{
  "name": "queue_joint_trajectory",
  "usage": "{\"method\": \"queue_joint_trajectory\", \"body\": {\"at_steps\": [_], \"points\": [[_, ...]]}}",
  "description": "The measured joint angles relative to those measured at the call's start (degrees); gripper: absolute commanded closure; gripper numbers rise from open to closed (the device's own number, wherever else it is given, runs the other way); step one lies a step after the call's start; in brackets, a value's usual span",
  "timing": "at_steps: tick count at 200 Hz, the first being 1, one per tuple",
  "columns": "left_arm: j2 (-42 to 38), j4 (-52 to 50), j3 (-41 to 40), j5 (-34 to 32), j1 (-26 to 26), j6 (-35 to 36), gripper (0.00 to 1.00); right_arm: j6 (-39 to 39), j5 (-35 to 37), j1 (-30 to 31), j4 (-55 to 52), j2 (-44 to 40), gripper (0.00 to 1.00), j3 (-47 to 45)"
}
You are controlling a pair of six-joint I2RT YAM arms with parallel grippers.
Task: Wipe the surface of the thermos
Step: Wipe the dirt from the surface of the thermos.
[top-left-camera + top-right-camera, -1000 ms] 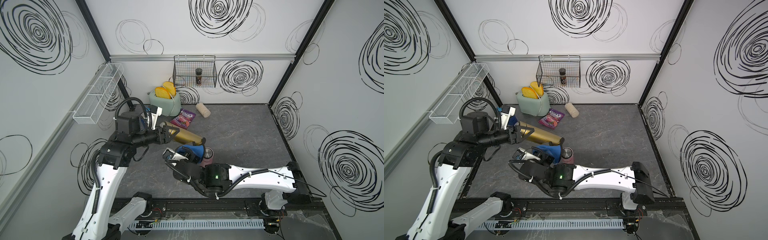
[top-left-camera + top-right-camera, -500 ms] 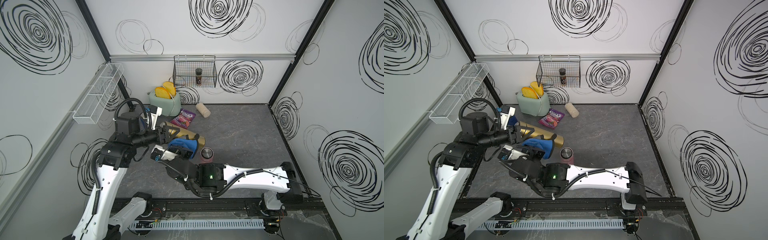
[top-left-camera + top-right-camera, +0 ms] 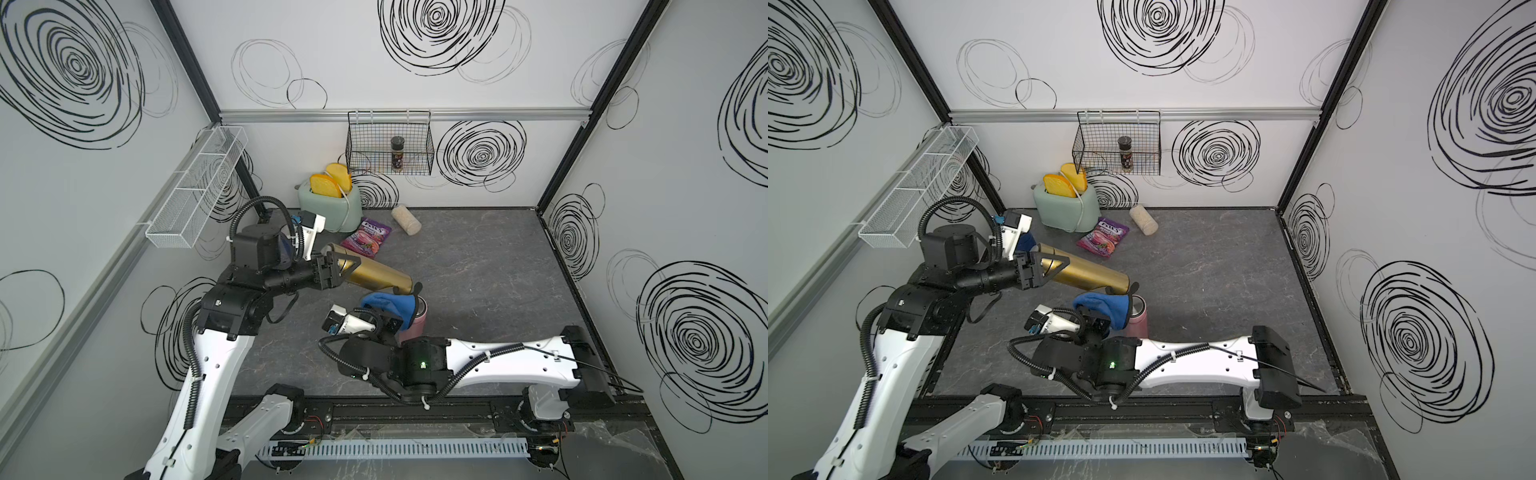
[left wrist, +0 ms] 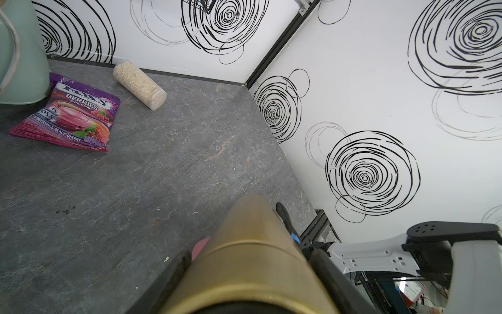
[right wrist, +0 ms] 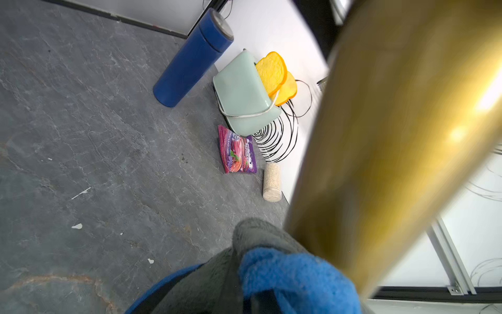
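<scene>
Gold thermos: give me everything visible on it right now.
The thermos is a slim gold cylinder, shiny like metal, with a seam ring near the gripped end in the left wrist view. It's off the table, nearly level, free end dipping slightly. The left gripper is shut on one end, fingers either side. The blue cloth sits just under its free end, apparently touching; contact isn't clear.

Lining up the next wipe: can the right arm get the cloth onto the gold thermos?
Likely yes: the right gripper, shut on the blue cloth, is beside the free end of the gold thermos, with nothing between.
</scene>
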Motion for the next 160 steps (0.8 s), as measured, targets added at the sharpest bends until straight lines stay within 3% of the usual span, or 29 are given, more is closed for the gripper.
{"method": "queue_joint_trajectory", "body": {"at_steps": [43,105,129,160], "points": [[-0.52,0.02,-0.74,0.28,0.00,-0.02,1.00,-0.74,-2.71,0.85,3.96,-6.86,1.00,1.03],[-1.79,0.11,-0.79,1.33,0.00,0.00,1.00,1.18,-19.43,-2.51,9.86,-5.51,1.00,9.60],[-1.86,0.24,-0.79,0.59,0.00,0.00,1.00,7.02,-24.57,-7.65,9.66,-8.57,1.00,4.74],[-1.95,1.29,-0.79,0.50,-0.15,-0.28,1.00,15.15,-29.75,-14.64,7.02,-19.41,1.00,-6.84]]}}
